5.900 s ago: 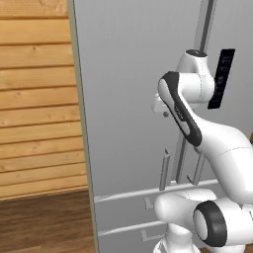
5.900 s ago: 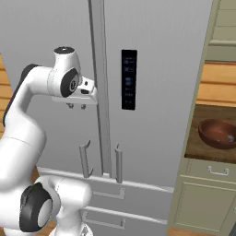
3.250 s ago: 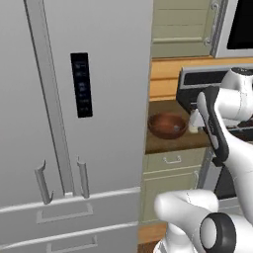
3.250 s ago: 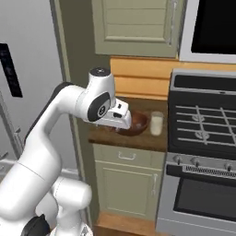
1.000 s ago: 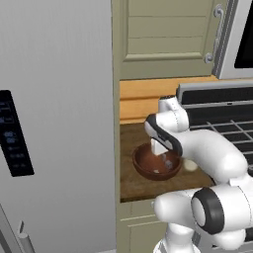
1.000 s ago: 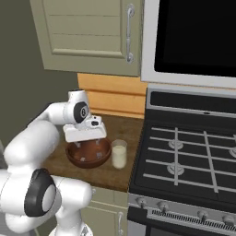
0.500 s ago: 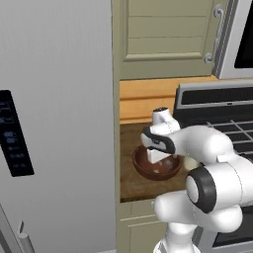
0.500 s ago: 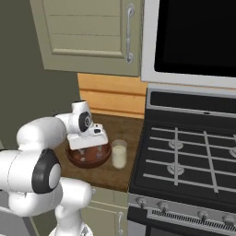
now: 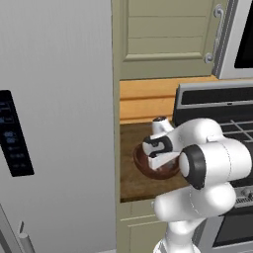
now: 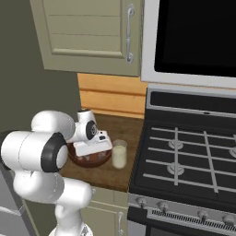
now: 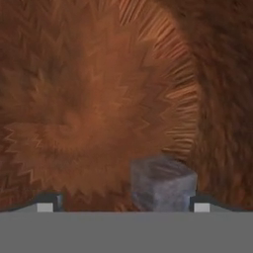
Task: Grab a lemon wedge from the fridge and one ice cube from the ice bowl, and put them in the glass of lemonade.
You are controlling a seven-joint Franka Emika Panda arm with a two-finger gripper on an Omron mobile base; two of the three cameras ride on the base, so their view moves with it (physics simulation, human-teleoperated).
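The hand view looks into the reddish-brown ice bowl (image 11: 99,99). A pale ice cube (image 11: 163,184) lies on its floor between my fingertips, nearer the right one. My gripper (image 11: 123,206) is open, with a clear gap on the cube's left side. From the base cameras the hand (image 10: 92,146) reaches down into the ice bowl (image 10: 78,159), and in the left base view the ice bowl (image 9: 144,167) sits on the wooden counter. The glass of lemonade (image 10: 120,154) stands just right of the bowl. The fridge (image 9: 54,123) is closed on the left. The lemon wedge is out of view.
A black stove (image 10: 184,156) with grey grates adjoins the counter on the right, with a dark microwave (image 10: 193,37) above it. Beige wall cabinets (image 10: 87,32) hang over the wooden counter (image 9: 129,180). The fridge's side closes off the counter's left end.
The hand has dropped from above the bowl down into it. The fingertips have closed in very slightly. The base has not moved in the last second.
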